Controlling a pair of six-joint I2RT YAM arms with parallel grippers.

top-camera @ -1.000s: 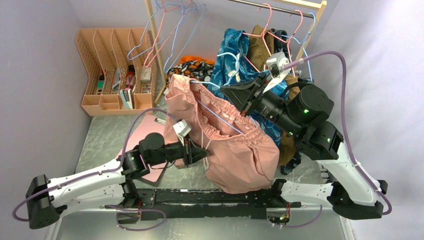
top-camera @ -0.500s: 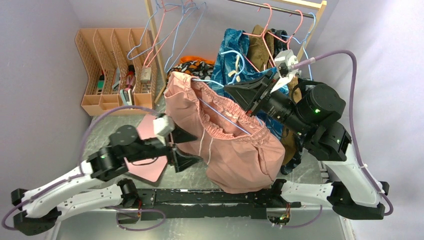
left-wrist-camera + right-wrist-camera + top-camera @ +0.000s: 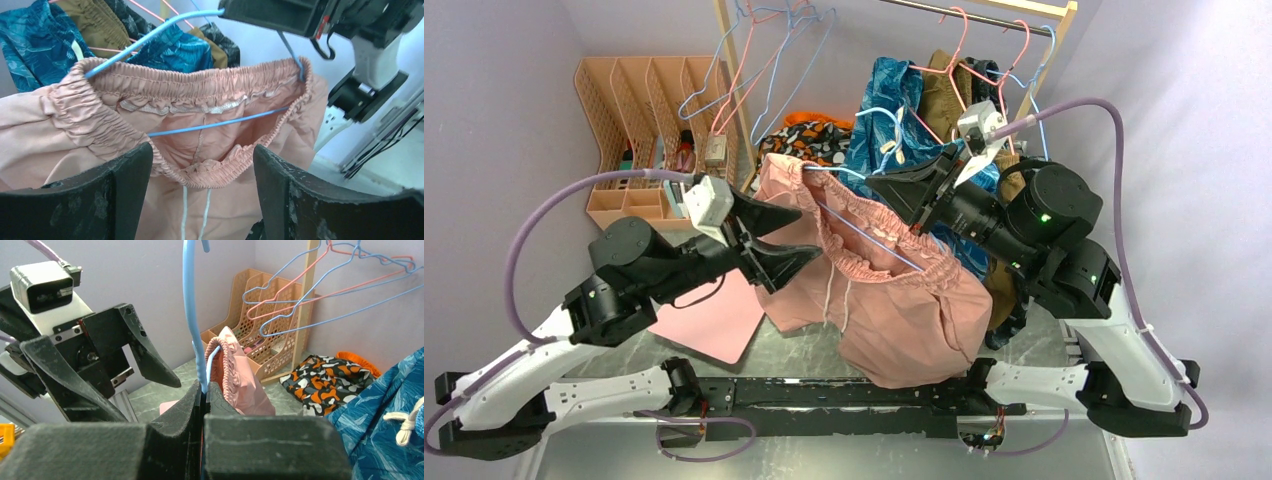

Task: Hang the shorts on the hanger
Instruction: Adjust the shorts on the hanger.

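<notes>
Salmon shorts (image 3: 904, 300) hang with their waistband around the blue hanger (image 3: 215, 124), whose wire the right tool (image 3: 204, 392) pinches just above the shorts. The left tool (image 3: 804, 235) is spread and empty, facing the shorts' waistband. The task looks to be at the seating stage; next, the waistband likely needs evening out. A blue patterned garment (image 3: 894, 100) crowds in behind the shorts.

The shorts (image 3: 904, 310) hide much of the hanger (image 3: 869, 237).

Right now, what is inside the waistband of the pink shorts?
The blue hanger has its bar across the opening of the shorts, with its ends covered by the elastic. Fabric hides whatever lies deeper.
</notes>
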